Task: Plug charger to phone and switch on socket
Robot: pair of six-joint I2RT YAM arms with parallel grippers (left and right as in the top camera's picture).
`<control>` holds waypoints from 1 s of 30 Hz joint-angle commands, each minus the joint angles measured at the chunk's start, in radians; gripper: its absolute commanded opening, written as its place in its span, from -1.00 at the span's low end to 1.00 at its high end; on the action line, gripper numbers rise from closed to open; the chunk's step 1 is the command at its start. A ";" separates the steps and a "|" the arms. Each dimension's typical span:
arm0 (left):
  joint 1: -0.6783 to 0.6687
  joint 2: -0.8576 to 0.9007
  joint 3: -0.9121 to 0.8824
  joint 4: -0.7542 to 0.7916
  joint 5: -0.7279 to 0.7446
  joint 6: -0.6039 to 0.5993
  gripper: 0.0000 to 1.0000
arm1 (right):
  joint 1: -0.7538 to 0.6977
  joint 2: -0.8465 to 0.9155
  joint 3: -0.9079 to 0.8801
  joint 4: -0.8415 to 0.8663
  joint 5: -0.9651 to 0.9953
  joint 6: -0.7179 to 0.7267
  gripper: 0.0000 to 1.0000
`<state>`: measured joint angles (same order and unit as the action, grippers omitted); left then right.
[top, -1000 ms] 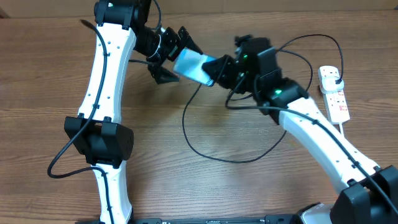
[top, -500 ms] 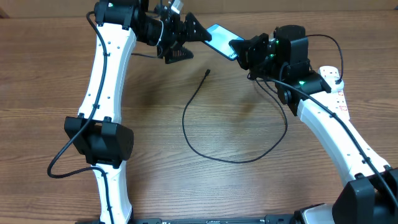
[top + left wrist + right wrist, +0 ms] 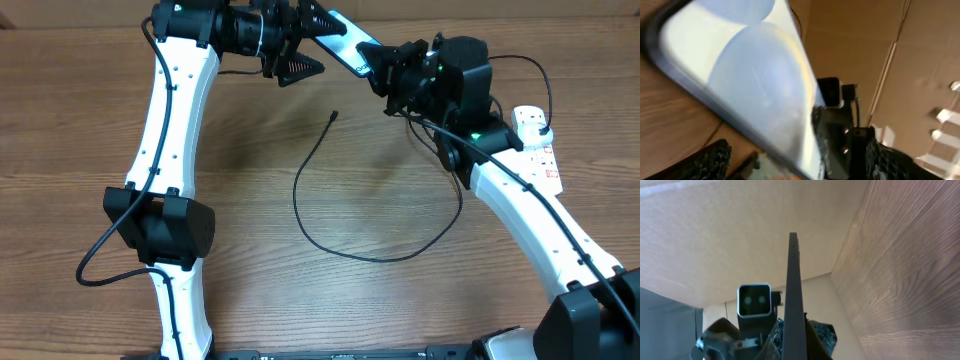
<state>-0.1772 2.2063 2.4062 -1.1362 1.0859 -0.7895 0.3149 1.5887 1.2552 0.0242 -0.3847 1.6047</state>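
The phone (image 3: 348, 42), screen lit light blue, is held in the air at the back of the table. My right gripper (image 3: 385, 68) is shut on its right end, and the right wrist view shows the phone edge-on (image 3: 792, 280) between the fingers (image 3: 795, 340). My left gripper (image 3: 325, 45) is open, its fingers spread on either side of the phone's other end. The screen fills much of the left wrist view (image 3: 740, 65). The charger cable (image 3: 300, 205) loops on the table, its connector tip (image 3: 333, 116) lying free below the phone. The socket (image 3: 543, 160) lies at the right.
The cable's far end runs to a white plug (image 3: 541, 122) on the socket's top end. The thick white cord (image 3: 556, 212) leaves the strip beside my right arm. A cardboard wall (image 3: 740, 235) stands just behind the table's back edge.
The phone has gone up and back to the right, away from the table's middle, still in my right gripper. My left gripper followed it back. The connector tip now lies uncovered on the table.
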 commanded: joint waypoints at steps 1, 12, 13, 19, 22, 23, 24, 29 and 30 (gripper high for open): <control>-0.005 0.027 0.002 0.011 0.036 -0.152 0.73 | 0.023 -0.042 0.017 0.011 0.028 0.011 -0.93; -0.005 0.084 0.002 0.033 -0.029 -0.316 -0.14 | 0.026 -0.042 0.017 -0.026 0.078 0.012 -0.93; -0.005 0.084 0.002 0.037 -0.050 -0.335 -0.14 | 0.026 -0.042 0.017 -0.026 0.082 0.012 -0.93; -0.009 0.084 0.002 0.085 -0.074 -0.408 -0.20 | 0.035 -0.041 0.017 -0.025 0.098 0.020 -0.93; -0.013 0.084 0.002 0.101 -0.084 -0.424 -0.31 | 0.064 -0.041 0.017 -0.026 0.149 0.023 -0.93; -0.013 0.084 0.002 0.101 -0.092 -0.426 -0.32 | 0.078 -0.041 0.017 -0.027 0.176 0.023 -0.93; -0.013 0.084 0.002 0.101 -0.101 -0.430 -0.37 | 0.100 -0.041 0.017 -0.026 0.213 0.024 -0.92; -0.013 0.084 0.002 0.100 -0.121 -0.431 -0.38 | 0.111 -0.041 0.017 -0.026 0.220 0.059 -0.93; -0.013 0.084 0.002 0.101 -0.121 -0.431 -0.38 | 0.111 -0.041 0.017 -0.026 0.219 0.072 -0.93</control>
<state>-0.1776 2.2887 2.4062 -1.0389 0.9901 -1.2064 0.4217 1.5887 1.2552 -0.0204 -0.1833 1.6463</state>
